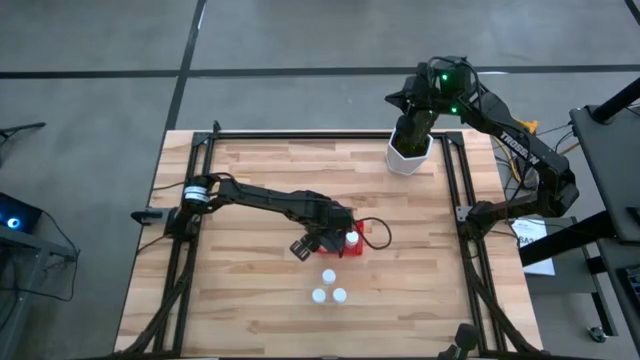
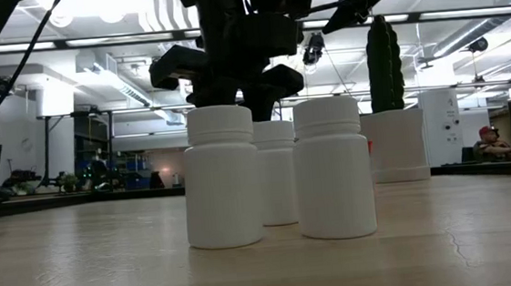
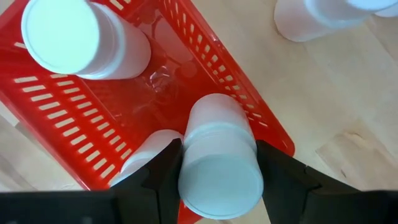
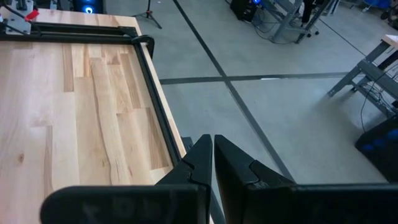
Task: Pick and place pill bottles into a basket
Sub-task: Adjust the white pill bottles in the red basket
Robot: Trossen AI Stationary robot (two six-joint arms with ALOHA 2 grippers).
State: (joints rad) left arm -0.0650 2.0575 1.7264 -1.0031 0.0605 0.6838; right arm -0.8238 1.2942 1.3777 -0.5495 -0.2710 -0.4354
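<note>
A red basket stands at the table's middle. One pill bottle stands upright in it, and a second shows partly beneath my fingers. My left gripper hangs over the basket, shut on a third white bottle. Three more bottles stand on their bases nearer the table's front edge; they fill the low view. My right gripper is shut with nothing in it, raised by the far right corner. My left gripper pinches the bottle's capped upper end between its two fingers, one on each side. The fingers come from above, pointing steeply down. The bottle hangs slightly tilted, its base down inside the basket near one long wall; whether it touches the floor I cannot tell.
A white pot with a tall green cactus stands at the far right, under my right arm; it shows behind the bottles in the low view. Black rails run along the table's sides. Bare wood lies left and right of the basket.
</note>
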